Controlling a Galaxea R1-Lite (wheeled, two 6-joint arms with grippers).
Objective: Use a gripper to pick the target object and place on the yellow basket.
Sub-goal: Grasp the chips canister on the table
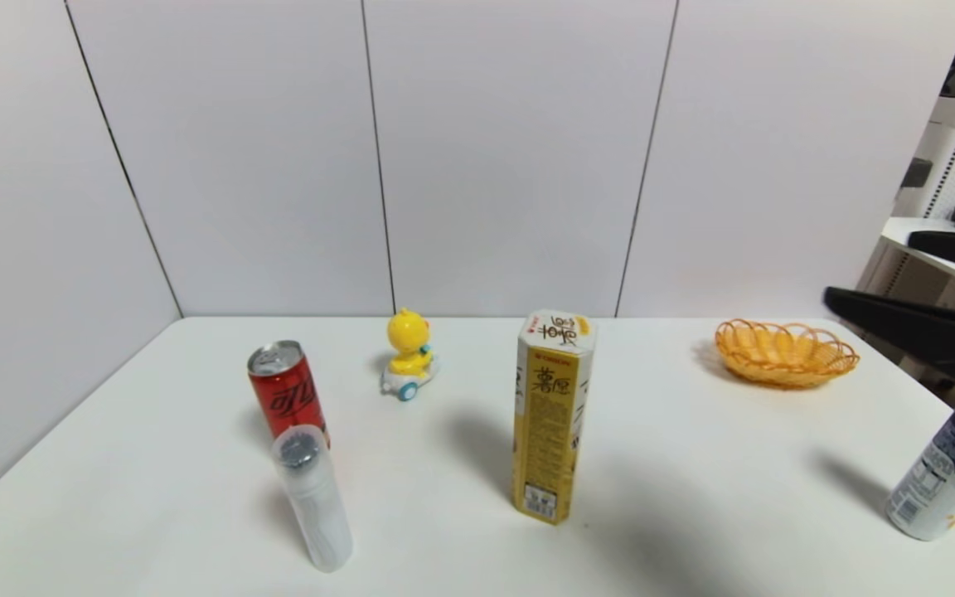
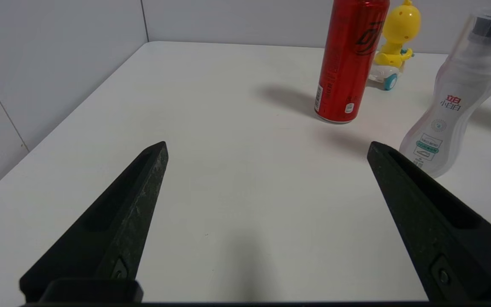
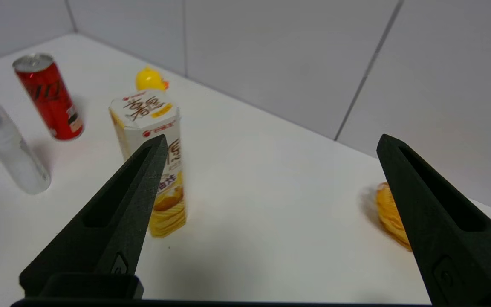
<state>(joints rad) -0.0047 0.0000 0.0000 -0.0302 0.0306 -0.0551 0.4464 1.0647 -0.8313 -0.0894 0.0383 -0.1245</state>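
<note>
- so the tall yellow hexagonal cardboard snack box [image 1: 550, 414] with the white top and dark Chinese characters stands upright near the middle of the white table [image 1: 676, 464], barcode low on the side facing the head camera; nothing is touching it
- the small oval orange-yellow woven basket [image 1: 786, 353] with the loopy openwork rim sits toward the back on the right side of the table, well apart from the box; looks like nothing's in it
- right gripper [image 3: 271, 147] hangs above the table with its two black pointed fingers spread wide; in its wrist view the box [image 3: 151, 162] shows partly behind one finger and the basket [image 3: 388, 213] peeks out from behind the other; it's not holding anything and isn't touching the box
- in the head view only a black bit of the right arm [image 1: 917, 332] pokes in from the right edge, just past the basket
- left gripper [image 2: 267, 147] is low over the left part of the table, fingers also spread wide apart, gripping nothing
- other stuff: a red soda can [image 1: 285, 390] stands at the left; a white translucent tube-shaped bottle [image 1: 313, 496] stands just in front of it; a yellow duck toy on a little white car [image 1: 409, 356] is farther back, between can and box
- a white and dark blue bottle [image 1: 950, 468] stands upright at the right edge of the table
</note>
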